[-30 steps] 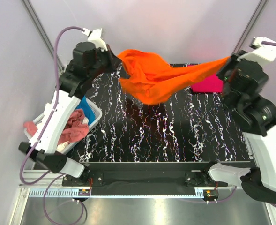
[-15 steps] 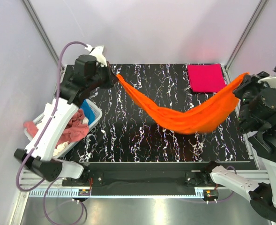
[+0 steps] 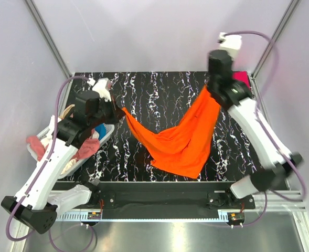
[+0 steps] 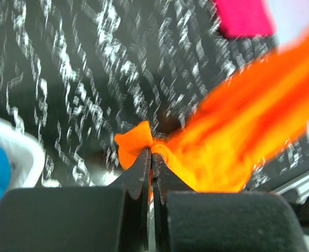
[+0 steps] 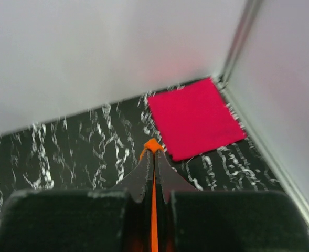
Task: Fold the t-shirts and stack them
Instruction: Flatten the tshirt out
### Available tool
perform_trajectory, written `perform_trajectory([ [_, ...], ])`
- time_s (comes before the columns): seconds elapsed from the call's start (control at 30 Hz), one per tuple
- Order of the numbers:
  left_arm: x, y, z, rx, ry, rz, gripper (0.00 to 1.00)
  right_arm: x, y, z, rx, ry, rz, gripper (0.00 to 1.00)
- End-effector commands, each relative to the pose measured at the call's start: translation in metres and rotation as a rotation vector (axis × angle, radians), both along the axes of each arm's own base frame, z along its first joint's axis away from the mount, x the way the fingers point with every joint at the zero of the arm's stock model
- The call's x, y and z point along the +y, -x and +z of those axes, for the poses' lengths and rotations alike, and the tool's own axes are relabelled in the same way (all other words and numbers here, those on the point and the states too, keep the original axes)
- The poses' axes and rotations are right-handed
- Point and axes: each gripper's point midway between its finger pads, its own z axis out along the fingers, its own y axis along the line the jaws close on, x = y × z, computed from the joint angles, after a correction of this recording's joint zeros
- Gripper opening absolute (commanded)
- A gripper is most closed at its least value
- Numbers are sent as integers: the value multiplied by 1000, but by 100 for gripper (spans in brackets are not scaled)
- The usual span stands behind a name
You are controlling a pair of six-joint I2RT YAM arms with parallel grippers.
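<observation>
Orange t-shirt (image 3: 183, 139) hangs stretched between the two pincers above the black, white-veined surface (image 3: 159, 94) — a loose sling of cloth that sags toward the near edge. Whether its lowest fold touches the surface cannot be told from above.

The left pincer (image 3: 118, 111) holds one end low on the left side, just beside the white-and-blue basket (image 3: 105, 131). In the left wrist view its fingers are pressed together, with a small orange tuft poking past the tips. The rest of the cloth streams off to the right, blurred.

The right pincer (image 3: 211, 88) holds the other end higher, over the far right part of the surface. In the right wrist view its fingers are closed, with only a thin orange line between them and a small orange peak at the tips.

Beyond those tips lies the crimson-pink t-shirt (image 5: 193, 119) — folded into a flat square in the far right corner of the surface, apart from the hanging orange cloth.

The basket sits at the left edge of the surface, partly under the left arm. A dusty rose-red t-shirt (image 3: 36, 144) spills over its outer side, and some blue cloth shows inside.
</observation>
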Motion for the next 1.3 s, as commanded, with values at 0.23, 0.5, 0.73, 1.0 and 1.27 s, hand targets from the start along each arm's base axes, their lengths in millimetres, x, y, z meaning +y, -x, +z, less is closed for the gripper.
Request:
perform_trajectory([
  [0.23,15,19,-36,30,10,54,0,138,-168,-127,237,0,475,5],
  [0.5,19,19,-43,15,-15,58,0,134,-163,-164,434,-16,424,57],
  [0.73,12,16,-41,16,-16,29,0,69,-36,-247,775,-280,146,59],
  [1.0,10,13,-42,6,-17,19,0,48,69,-294,770,-526,105,57],
  [1.27,8,15,-42,11,-6,5,0,50,77,-360,797,-541,119,56],
])
